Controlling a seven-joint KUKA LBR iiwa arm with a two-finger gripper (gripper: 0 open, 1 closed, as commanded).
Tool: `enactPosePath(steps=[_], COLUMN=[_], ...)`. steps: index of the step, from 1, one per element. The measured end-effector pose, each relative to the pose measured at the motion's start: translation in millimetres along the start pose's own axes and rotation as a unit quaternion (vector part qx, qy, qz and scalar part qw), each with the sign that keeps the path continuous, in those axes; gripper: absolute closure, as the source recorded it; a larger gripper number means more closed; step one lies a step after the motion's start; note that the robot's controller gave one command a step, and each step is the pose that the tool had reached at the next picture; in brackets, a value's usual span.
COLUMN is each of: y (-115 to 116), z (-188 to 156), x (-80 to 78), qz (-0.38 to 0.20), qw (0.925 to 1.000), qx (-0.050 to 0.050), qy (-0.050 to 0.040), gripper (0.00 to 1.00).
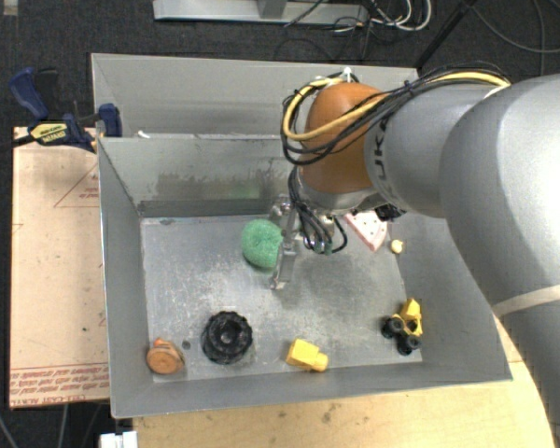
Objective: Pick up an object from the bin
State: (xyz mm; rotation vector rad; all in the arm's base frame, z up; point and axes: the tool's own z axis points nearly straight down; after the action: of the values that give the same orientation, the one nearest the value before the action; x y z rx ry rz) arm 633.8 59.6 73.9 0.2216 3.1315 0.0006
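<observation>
Green and round, a ball (259, 243) lies mid-bin in the camera view, just beside the gripper (282, 267), toward the view's left, perhaps touching it. Whether the gripper is spread or closed I cannot tell. In the grey bin (121, 213) I count one each: ball, black disc (227, 336), brown plug (165, 357), yellow block (307, 355), yellow-black toy (404, 323), white-red piece (369, 231).

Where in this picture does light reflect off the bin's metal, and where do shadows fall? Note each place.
Camera view: the back wall of the bin shows a faint green reflection above the green ball. Camera view: the floor has a pale, scuffed sheen around the gripper. Camera view: only small, soft shadows hug the black round part and the yellow block, suggesting light from overhead.
</observation>
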Motion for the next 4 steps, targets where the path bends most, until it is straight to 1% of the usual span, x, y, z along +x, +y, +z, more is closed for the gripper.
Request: enactPosePath(steps=[1, 2, 3, 4], y=[5, 5, -5, -7], z=[4, 4, -39, -56], x=[-11.4, -11.4, 4.2, 5.8], qz=[0.076, 0.076, 0.071, 0.07], qw=[0.9971, 0.9971, 0.9975, 0.9975], qx=[0.0, 0.0, 0.001, 0.001], qy=[-0.0005, -0.0004, 0.0045, 0.004], gripper=[1.0, 1.0, 1.0, 1.0])
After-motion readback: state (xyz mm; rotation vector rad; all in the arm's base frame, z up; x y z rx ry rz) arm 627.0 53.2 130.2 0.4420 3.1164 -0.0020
